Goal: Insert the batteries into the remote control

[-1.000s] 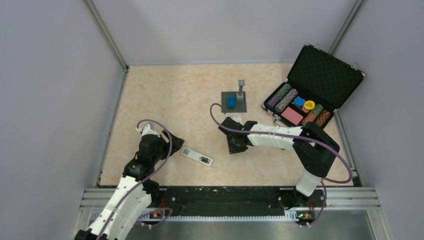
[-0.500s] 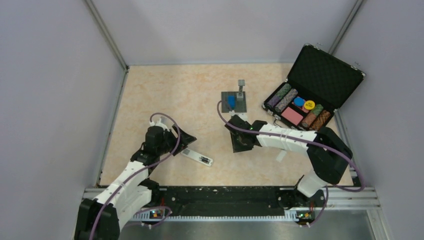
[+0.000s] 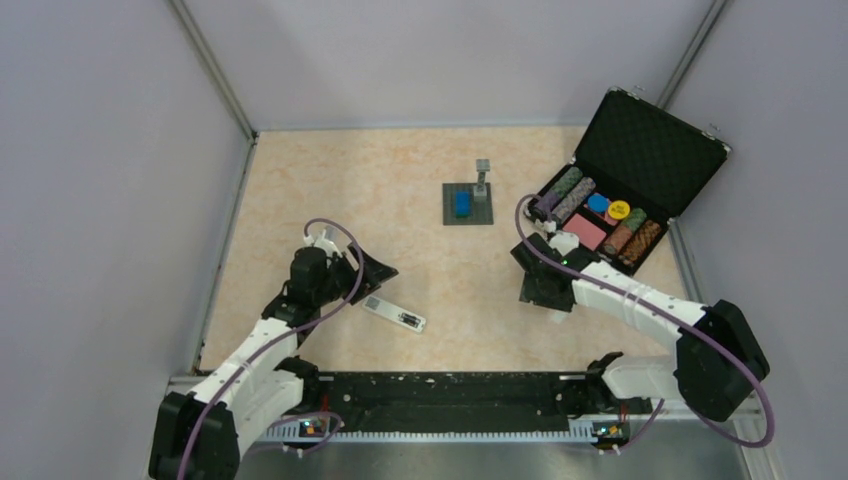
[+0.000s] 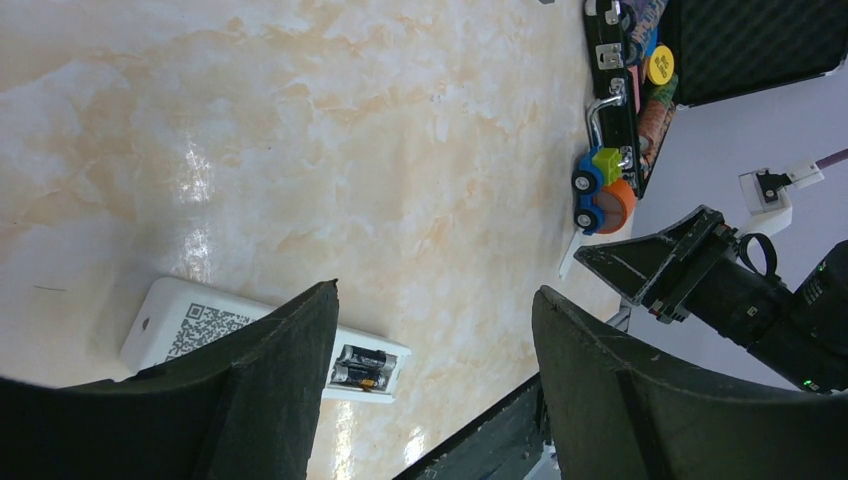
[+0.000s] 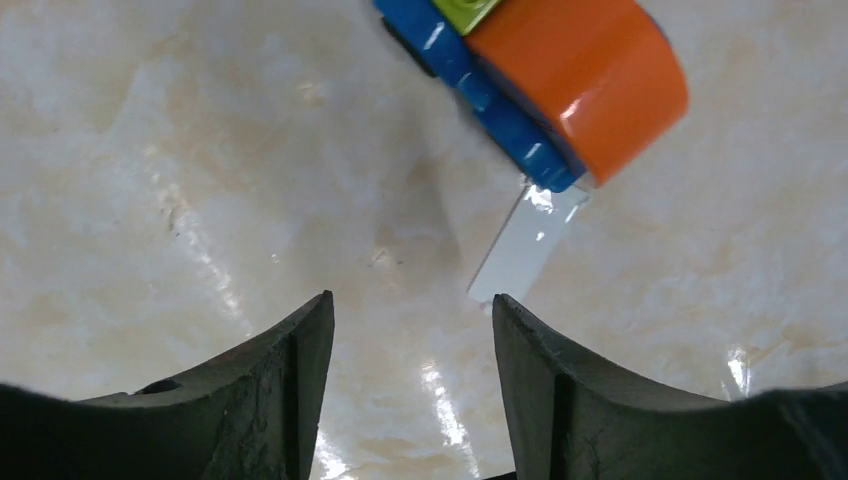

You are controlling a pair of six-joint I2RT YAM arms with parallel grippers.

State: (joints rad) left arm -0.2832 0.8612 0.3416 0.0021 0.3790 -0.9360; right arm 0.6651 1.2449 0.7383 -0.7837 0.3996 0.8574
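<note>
The right gripper [image 5: 412, 315] has swung from the middle to the right. Its jaws now stand apart and empty, above a white strip [image 5: 520, 250], probably the cover. The left gripper [image 4: 435, 290], also apart, hovers over the remote [image 4: 200, 325]. The batteries [image 4: 362, 366] sit in its recess.

Bright, even light from above fills the top view. There the surface [image 3: 350, 190] is sharp, with only faint, soft shadows. Both wrist views show white glare streaks on the glossy surface. The left pincer [image 4: 435, 290] and right pincer [image 5: 411, 297] loom near-black, underexposed and soft-edged. The toy [image 5: 580, 80], very close, carries small bright highlights and casts a soft grey shadow beside it.
</note>
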